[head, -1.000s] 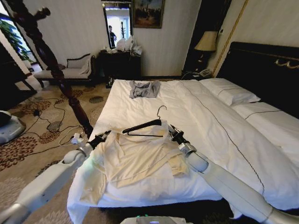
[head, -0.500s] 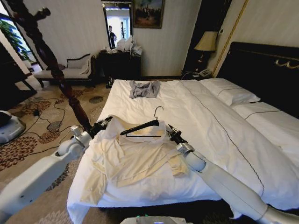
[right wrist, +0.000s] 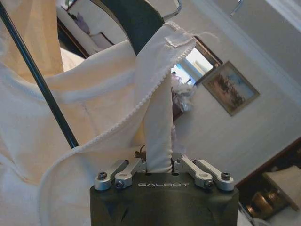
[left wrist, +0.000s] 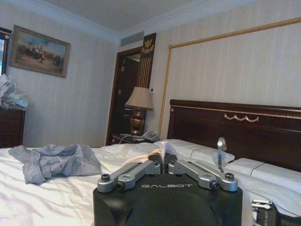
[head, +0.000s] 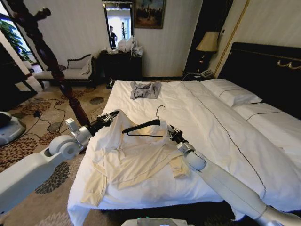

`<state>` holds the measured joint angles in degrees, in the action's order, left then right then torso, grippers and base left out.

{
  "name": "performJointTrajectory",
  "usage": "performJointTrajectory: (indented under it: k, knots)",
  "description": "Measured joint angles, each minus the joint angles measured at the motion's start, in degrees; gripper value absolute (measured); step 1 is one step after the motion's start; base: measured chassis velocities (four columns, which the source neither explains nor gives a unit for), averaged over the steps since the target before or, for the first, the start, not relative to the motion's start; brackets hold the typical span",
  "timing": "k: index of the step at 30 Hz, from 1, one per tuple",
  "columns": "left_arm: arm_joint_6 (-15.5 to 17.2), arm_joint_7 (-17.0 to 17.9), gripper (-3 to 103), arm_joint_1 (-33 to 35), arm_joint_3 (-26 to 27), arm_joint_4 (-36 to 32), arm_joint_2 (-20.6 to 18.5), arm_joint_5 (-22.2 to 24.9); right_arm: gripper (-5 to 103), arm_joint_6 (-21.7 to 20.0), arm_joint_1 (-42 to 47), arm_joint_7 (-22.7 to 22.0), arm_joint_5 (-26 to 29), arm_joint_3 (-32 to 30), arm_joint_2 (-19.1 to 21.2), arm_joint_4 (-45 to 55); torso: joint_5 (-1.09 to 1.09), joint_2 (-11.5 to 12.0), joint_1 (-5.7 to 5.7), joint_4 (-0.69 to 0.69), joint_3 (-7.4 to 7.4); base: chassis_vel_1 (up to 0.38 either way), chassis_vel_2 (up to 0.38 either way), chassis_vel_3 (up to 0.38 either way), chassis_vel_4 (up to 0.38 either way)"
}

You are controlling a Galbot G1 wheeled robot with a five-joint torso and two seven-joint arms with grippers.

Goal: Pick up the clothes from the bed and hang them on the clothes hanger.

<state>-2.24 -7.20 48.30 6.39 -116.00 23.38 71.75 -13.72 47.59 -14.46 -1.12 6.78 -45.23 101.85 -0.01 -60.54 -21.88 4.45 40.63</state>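
Your left end effector is raised above the near left part of the bed, clenched on one shoulder of the shirt; in the left wrist view a strip of cream fabric is pinched between its closed fingers. Your right end effector grips the shirt's collar edge on the other side, and the right wrist view shows a white hemmed band clamped between its fingers. The black hanger sits at the neckline, its hook pointing up, with one arm passing inside the collar opening. Judged from this, the pick-up is partly done: the upper shirt is lifted, but the body and sleeves lie on the bed. Seating the left shoulder on the hanger appears to remain.
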Motion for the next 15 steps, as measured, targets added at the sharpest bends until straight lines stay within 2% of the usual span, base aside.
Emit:
performJointTrajectory:
  k: [8,15]
  knots:
    - [0.3,1.2,2,2.7,0.5,-2.2,0.4,-1.8,20,-4.5,0.0,-1.2,3.7,0.0,0.5,1.3,0.01,0.0,0.00,0.01,0.00,0.000,0.000,0.000,0.000]
    - [1.8,4.7,2,0.1,-3.8,-2.1,4.6,-5.2,20,-8.1,-0.8,-1.3,4.3,1.5,0.1,2.9,0.01,0.0,0.00,0.02,0.00,0.000,0.000,0.000,0.000]
